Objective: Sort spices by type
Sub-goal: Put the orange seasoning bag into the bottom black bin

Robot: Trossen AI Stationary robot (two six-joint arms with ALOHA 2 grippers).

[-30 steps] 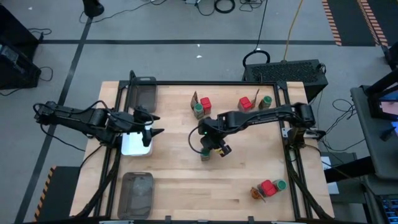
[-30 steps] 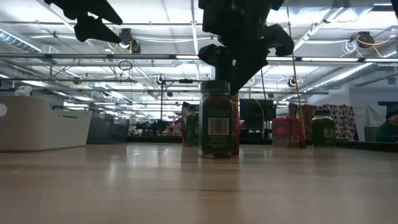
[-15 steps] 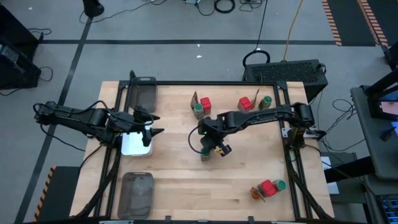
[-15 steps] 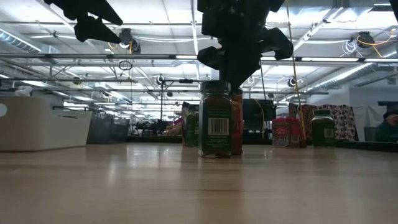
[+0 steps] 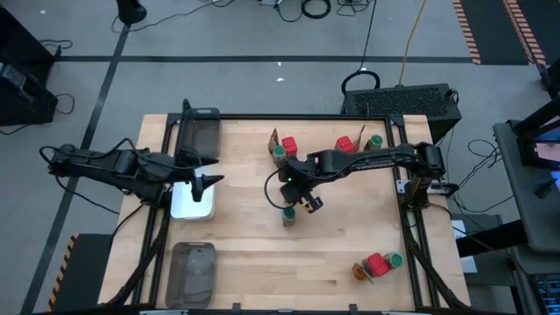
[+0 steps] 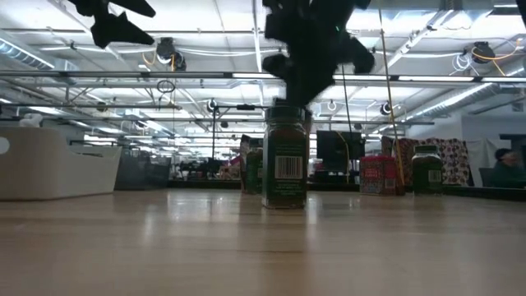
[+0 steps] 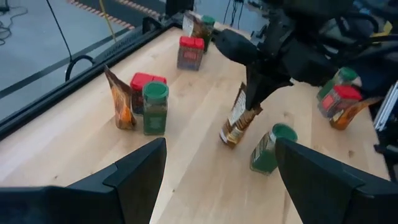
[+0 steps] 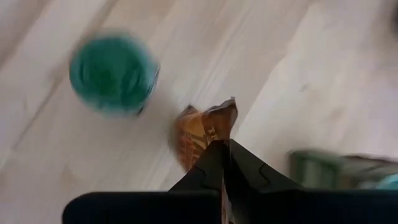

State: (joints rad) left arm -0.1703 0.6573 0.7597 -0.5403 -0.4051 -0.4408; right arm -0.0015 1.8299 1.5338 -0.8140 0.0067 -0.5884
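My right gripper [image 5: 295, 196] hangs over the middle of the table, shut on a brown-orange pointed sachet [image 7: 237, 121]. A round jar with a green lid [image 5: 288, 215] stands on its base right beside the sachet and fills the centre of the low view as jar [image 6: 285, 156]. The right wrist view shows its lid [image 8: 114, 73] next to the sachet [image 8: 198, 129]. My left gripper [image 7: 219, 150] is open and hovers above the white dish [image 5: 192, 204] at the table's left. My right gripper pinches the sachet's upper sealed edge [image 8: 219, 132] between its two fingers, coming from above and pointing down. The sachet hangs tilted below the fingers [image 7: 260, 87]. Whether its lower end [image 7: 229, 139] touches the table cannot be told.
Jar, red box and sachet stand in clusters at the far middle [image 5: 282, 150], far right [image 5: 357, 144] and near right corner [image 5: 377, 264]. Grey mesh trays sit at the far left [image 5: 200, 131] and near left [image 5: 192, 270]. Bare wood lies between the dish and the jar.
My right gripper has shifted a little toward the table's far edge with the sachet. The sachet no longer shows beside the jar in the low view. My left gripper has drawn back slightly toward the table's left.
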